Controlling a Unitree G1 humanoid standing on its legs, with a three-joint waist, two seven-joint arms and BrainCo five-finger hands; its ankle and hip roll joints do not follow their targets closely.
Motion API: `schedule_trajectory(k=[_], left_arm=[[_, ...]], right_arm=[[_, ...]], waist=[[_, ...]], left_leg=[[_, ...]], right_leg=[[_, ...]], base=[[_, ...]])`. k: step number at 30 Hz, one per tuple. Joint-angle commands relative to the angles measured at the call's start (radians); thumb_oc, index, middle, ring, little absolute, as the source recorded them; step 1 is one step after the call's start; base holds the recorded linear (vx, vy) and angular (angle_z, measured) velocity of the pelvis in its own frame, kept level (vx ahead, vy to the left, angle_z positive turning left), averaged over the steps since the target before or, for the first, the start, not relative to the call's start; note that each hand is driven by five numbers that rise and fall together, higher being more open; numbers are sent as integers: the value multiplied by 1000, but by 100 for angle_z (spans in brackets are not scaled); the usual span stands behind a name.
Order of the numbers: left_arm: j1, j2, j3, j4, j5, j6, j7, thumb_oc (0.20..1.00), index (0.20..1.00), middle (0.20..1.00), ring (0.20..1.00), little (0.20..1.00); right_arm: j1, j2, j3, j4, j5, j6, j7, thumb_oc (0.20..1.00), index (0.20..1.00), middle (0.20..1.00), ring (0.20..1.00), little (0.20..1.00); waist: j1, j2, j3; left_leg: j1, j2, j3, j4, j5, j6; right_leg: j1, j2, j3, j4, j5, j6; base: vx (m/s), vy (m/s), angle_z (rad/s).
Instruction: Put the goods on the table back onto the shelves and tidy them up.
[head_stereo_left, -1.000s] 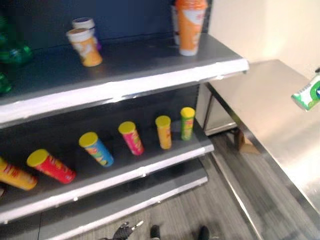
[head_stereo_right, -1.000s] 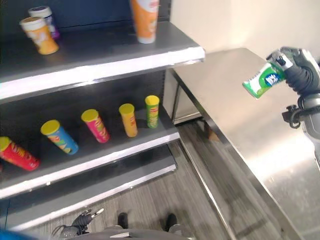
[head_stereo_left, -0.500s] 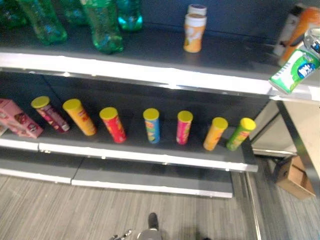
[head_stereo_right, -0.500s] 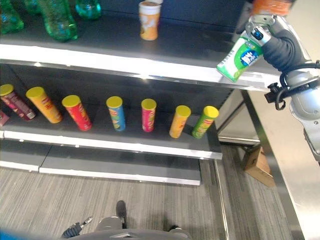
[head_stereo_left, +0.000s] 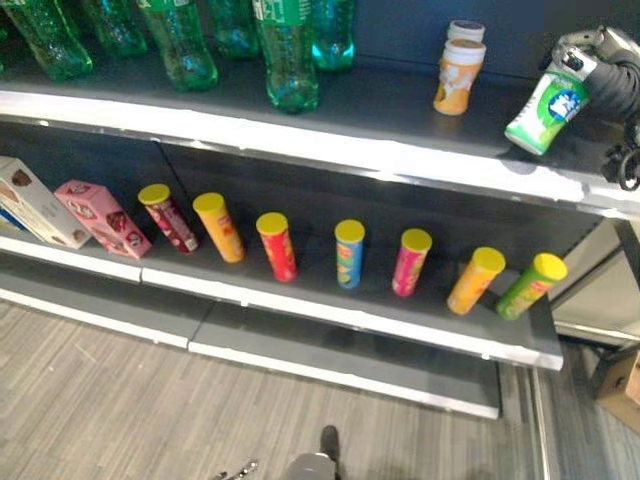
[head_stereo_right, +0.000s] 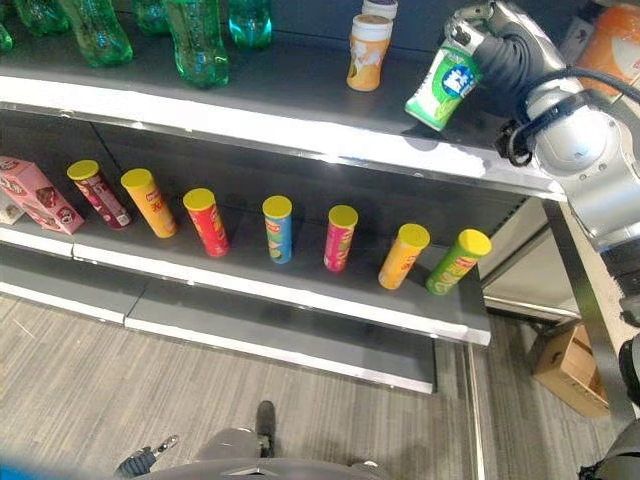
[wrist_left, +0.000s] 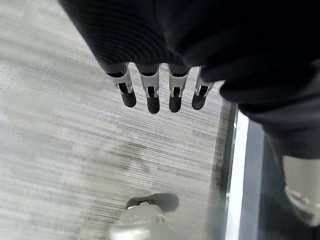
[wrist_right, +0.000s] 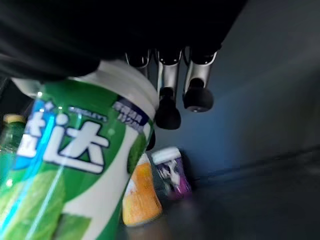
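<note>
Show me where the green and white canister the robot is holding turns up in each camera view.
Left eye view: green canister, upper right, above the top shelf.
Right eye view: upper right of centre, in the right hand.
Right wrist view: large, close up.
Left wrist view: absent.
Shared landmark: orange cup.

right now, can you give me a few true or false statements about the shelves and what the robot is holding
1. The right hand holds a green and white tub over the upper shelf. True.
2. The tub stands flat on the shelf. False: it is tilted in the hand, and whether its base touches cannot be told.
3. The left hand grips a bottle. False: its fingers hang straight over the floor and hold nothing.
4. A row of tall tubes with yellow lids stands on the lower shelf. True.
5. Green bottles sit on the upper shelf. True.
6. The small orange tub lies on the lower shelf. False: it stands on the upper shelf.
</note>
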Motion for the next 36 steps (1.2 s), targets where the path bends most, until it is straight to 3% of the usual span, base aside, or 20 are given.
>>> schedule_trajectory(k=[1,7,21,27,34,36], left_arm=[[-12,79,-18,-24,-21,-23,1,1000,1000,1000,1000,1000],[-15,62,-29,-12,-30,-24,3,1000,1000,1000,1000,1000],[-21,25,-32,15,-19,-17,34,1000,1000,1000,1000,1000],[-21,7,-19,19,8,-7,58,1000,1000,1000,1000,1000],[-26,3,-28,8,16,-4,72,1000,1000,1000,1000,1000],[-26,1,-38,2,19,-3,82,1000,1000,1000,1000,1000]], right_arm=[[-183,-8,78,74,30,5,-15,200,200,200,200,200],[-231,38,121,142,33,11,-19,200,200,200,200,200],[-290,64,201,117,-133,22,-51,200,200,200,200,200],[-234,68,142,7,-344,48,-110,200,200,200,200,200],[-177,111,96,16,-422,67,-143,200,200,200,200,200],[-156,182,70,57,-464,85,-173,200,200,200,200,200]], waist=[[40,-44,1],[41,-58,-20],[32,-77,-36],[21,-75,-37],[19,-74,-36],[27,-71,-34]], left_leg=[[14,41,-55,118,-198,-121],[0,65,-95,114,-184,-143],[15,84,-98,102,-185,-156],[26,83,-92,96,-192,-149],[32,82,-89,92,-196,-143],[36,81,-89,89,-198,-140]], right_leg=[[-64,43,109,-169,95,-6],[-22,83,112,-242,102,-9],[15,101,70,-262,83,-23],[14,98,70,-258,82,-23],[13,93,76,-259,85,-21],[13,91,75,-257,85,-22]], base=[[37,-92,32],[62,-97,36],[25,-30,6],[0,0,0],[0,0,0],[-4,7,-2]])
